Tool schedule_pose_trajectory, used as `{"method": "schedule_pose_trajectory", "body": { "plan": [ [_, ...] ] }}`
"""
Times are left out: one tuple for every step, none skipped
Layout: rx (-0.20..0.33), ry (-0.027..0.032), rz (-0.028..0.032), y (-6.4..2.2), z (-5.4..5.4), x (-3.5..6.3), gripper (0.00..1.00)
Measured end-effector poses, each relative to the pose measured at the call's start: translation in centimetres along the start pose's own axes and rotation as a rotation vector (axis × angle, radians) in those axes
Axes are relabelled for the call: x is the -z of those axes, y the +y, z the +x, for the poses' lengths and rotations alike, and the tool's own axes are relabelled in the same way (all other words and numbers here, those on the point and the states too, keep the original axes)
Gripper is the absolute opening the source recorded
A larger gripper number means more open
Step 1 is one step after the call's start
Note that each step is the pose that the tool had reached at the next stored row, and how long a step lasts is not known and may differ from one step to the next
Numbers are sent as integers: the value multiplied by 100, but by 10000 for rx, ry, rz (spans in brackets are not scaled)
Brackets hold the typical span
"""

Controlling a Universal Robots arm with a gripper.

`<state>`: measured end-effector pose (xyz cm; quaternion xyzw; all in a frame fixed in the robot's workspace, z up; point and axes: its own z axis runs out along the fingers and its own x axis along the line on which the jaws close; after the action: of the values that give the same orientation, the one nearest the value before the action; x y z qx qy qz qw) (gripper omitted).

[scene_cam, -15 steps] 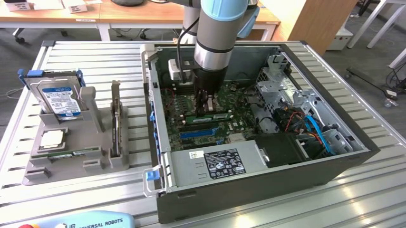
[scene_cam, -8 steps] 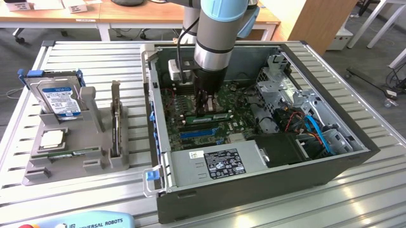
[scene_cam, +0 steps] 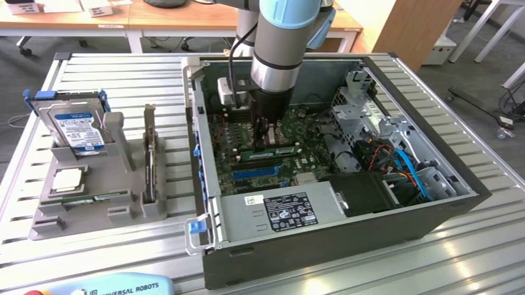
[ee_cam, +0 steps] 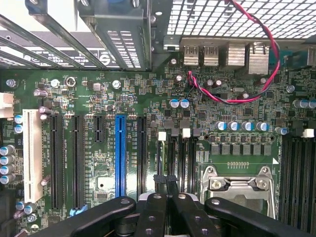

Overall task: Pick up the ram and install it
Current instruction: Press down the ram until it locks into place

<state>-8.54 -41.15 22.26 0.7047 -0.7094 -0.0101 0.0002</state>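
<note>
Gripper (scene_cam: 264, 140) sits low inside the open computer case (scene_cam: 459, 178), centre frame, jaws closed together just above the motherboard (ee_cam: 148, 98); no ram visibly held.

Arm (scene_cam: 279, 49) cut off by exterior view's upper edge, its bulk hiding motherboard (scene_cam: 271, 153) area behind gripper (scene_cam: 264, 146). Ram (scene_cam: 279, 149) in plain view in front of fingers; seating in slot cannot be told. Teach pendant (scene_cam: 107, 287) cropped at lower edge. Label text on power supply (scene_cam: 283, 212) too small to read. Wrist view: fingertips (ee_cam: 168, 183) cover whatever sits between them.
</note>
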Motion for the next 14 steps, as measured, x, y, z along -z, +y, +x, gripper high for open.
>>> {"method": "schedule_pose_trajectory", "body": {
  "plan": [
    [0,1,0,0,0,0,10],
    [0,1,0,0,0,0,10],
    [0,1,0,0,0,0,10],
    [0,1,0,0,0,0,10],
    [0,0,1,0,0,-1,10],
    [0,0,0,0,0,-1,10],
    [0,0,1,0,0,-1,10],
    [0,0,1,0,0,-1,10],
    [0,0,0,0,0,0,10],
    [0,0,0,0,0,-1,10],
    [0,0,1,0,0,-1,10],
    [0,0,0,0,0,-1,10],
    [0,1,0,0,0,-1,10],
    [0,1,0,0,0,-1,10]
  ]
}}
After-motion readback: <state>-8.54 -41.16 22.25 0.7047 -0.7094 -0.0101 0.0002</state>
